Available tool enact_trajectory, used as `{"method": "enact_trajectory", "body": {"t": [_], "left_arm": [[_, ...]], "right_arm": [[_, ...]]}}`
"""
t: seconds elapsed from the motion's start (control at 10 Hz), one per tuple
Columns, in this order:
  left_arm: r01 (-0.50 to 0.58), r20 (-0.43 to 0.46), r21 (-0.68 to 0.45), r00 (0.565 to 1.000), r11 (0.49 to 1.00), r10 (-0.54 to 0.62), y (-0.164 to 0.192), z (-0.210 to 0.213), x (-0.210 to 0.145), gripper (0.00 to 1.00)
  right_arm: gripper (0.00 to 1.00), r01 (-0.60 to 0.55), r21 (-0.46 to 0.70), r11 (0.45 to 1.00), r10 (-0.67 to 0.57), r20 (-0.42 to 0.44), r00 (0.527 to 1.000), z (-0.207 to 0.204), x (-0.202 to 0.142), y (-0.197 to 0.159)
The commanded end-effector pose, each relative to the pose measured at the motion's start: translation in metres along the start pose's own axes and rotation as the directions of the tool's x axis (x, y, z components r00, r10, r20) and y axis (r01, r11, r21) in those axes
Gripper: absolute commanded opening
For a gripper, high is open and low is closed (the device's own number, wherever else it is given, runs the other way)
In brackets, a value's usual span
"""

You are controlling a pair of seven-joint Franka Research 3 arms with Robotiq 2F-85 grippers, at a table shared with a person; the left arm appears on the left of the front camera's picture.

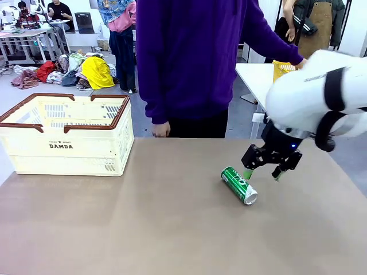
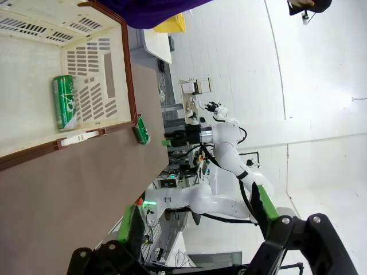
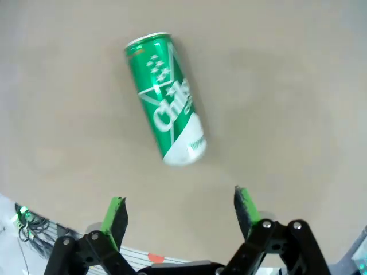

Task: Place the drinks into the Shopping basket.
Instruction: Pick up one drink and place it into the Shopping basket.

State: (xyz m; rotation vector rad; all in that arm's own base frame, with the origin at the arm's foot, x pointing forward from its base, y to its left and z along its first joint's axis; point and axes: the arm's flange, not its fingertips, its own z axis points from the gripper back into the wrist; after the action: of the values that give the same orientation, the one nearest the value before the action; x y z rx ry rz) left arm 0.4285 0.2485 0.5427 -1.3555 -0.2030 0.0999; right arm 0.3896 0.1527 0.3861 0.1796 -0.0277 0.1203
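1. Shopping basket [image 1: 69,134]: cream-white slotted plastic with a brown rim and handles and "DAMDA" on its side. We list it standing on the robot's left part of the table [image 1: 160,229].
2. Green can in the basket [image 2: 64,102]: it lies on its side on the basket floor, close to a slotted wall.
3. Green can on the table [image 1: 239,185]: white marks, silver ends. It lies on its side on the robot's right half, well apart from the basket.
4. Right gripper [image 1: 265,170]: we record its 2 green-padded fingers spread with nothing between them. It hangs just beside the can on the table. The right wrist view shows a gap of bare table between the fingers and the can.
5. Left gripper [image 2: 198,215]: its fingers are spread wide and hold nothing. Its wrist view looks down into the basket.
6. Person [image 1: 189,57]: in a purple top, standing at the far edge of the table.
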Motion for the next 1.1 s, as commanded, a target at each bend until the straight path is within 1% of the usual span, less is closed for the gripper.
{"method": "enact_trajectory", "body": {"t": [0.0,0.1,0.2,0.4,0.5,0.6,0.7,0.8,0.9,1.0], "left_arm": [[-0.008,0.003,0.006,1.000,1.000,0.008,-0.002,-0.002,-0.004,1.00],[-0.008,0.003,0.006,1.000,1.000,0.008,-0.002,-0.002,-0.004,1.00],[-0.008,0.003,0.006,1.000,1.000,0.008,-0.002,-0.002,-0.004,1.00],[-0.008,0.003,0.006,1.000,1.000,0.008,-0.002,-0.002,-0.004,1.00],[-0.008,0.003,0.006,1.000,1.000,0.008,-0.002,-0.002,-0.004,1.00],[-0.008,0.003,0.006,1.000,1.000,0.008,-0.002,-0.002,-0.004,1.00],[-0.008,0.003,0.006,1.000,1.000,0.008,-0.002,-0.002,-0.004,1.00],[-0.008,0.003,0.006,1.000,1.000,0.008,-0.002,-0.002,-0.004,1.00],[-0.008,0.003,0.006,1.000,1.000,0.008,-0.002,-0.002,-0.004,1.00],[-0.008,0.003,0.006,1.000,1.000,0.008,-0.002,-0.002,-0.004,1.00]], "right_arm": [[1.00,0.068,-0.076,0.995,-0.072,-0.048,0.996,-0.017,0.035,0.007],[1.00,0.128,-0.106,0.986,-0.125,0.034,0.992,-0.023,0.046,0.010],[1.00,0.134,-0.087,0.987,-0.131,0.045,0.990,-0.027,0.054,0.009],[1.00,0.111,-0.039,0.993,-0.111,0.005,0.994,-0.033,0.061,0.002],[1.00,0.017,-0.021,1.000,-0.018,-0.044,0.999,-0.035,0.066,0.000],[1.00,-0.224,0.025,0.974,0.225,-0.143,0.964,-0.036,0.072,-0.002],[1.00,-0.389,0.060,0.919,0.394,-0.158,0.906,-0.033,0.072,-0.004],[1.00,-0.458,0.086,0.885,0.466,-0.137,0.874,-0.030,0.070,-0.003],[1.00,-0.402,0.091,0.911,0.412,-0.145,0.900,-0.022,0.055,0.000],[1.00,-0.361,0.095,0.928,0.370,-0.101,0.923,0.016,0.014,-0.008]]}}
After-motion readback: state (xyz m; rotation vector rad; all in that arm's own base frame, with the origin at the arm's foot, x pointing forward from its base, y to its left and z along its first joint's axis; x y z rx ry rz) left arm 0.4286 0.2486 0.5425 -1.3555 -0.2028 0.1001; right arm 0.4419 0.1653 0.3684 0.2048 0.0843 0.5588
